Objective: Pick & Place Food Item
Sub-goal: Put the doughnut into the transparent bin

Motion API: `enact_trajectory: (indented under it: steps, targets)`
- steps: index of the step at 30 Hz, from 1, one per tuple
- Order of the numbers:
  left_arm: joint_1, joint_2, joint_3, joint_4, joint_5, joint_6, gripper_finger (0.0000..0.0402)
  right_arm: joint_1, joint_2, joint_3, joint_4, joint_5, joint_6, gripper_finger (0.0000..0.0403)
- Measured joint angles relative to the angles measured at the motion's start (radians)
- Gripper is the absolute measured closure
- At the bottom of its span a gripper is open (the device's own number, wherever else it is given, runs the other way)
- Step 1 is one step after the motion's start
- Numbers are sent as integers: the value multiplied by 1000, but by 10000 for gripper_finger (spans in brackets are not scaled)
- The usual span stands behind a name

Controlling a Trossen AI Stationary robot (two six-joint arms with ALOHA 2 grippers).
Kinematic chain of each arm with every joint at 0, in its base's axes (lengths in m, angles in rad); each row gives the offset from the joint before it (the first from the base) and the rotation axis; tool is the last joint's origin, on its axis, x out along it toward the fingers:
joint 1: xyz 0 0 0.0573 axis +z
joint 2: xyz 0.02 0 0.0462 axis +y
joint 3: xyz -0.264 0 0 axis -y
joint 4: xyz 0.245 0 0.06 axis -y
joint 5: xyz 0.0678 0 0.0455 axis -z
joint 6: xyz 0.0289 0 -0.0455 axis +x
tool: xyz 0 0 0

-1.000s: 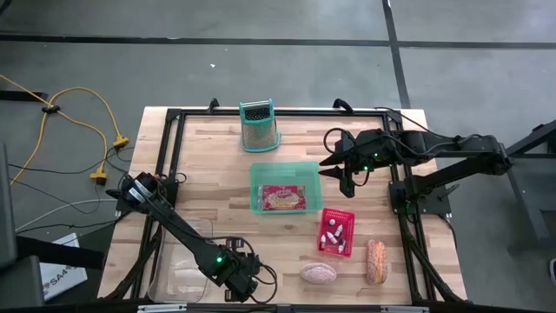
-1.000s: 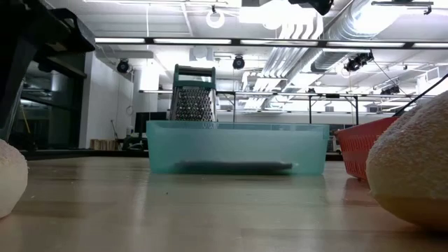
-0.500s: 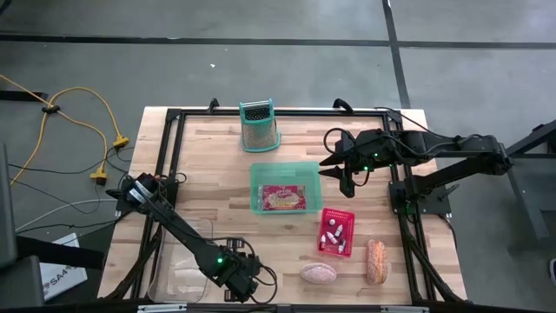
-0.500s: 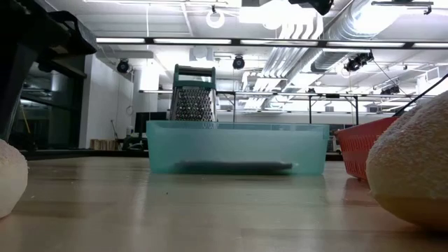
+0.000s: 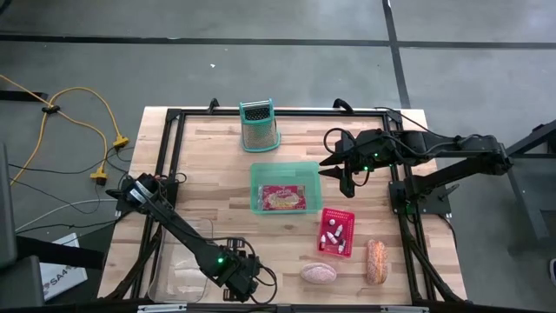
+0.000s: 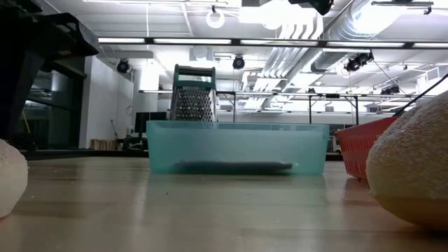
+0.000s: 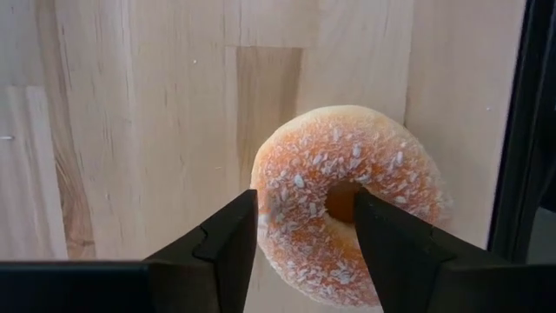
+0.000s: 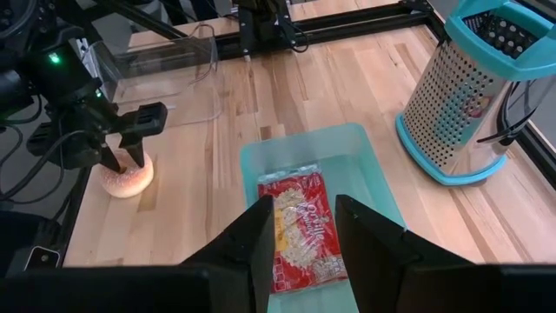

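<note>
Straddling a doughnut (image 7: 347,196) on the wooden table (image 5: 217,174), left claw (image 7: 304,235) parted, right claw (image 8: 300,230) ajar

The left end effector (image 7: 300,239) hangs low at the counter's 7 o'clock edge, fingers parted. The right end effector (image 5: 337,170) waits toward 2 o'clock, fingers slightly apart.

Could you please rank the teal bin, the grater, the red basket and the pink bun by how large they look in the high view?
1. Teal bin
2. Grater
3. Red basket
4. Pink bun

Grater and basket look close in size.
</note>
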Motion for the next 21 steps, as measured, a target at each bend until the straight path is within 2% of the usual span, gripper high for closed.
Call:
enact_trajectory:
  steps: [12,21]
  targets:
    - [5,1,-66,59,20,0,217,0,0,0,0,0,0,291]
    - [5,1,-69,60,26,-6,224,0,0,0,0,0,0,291]
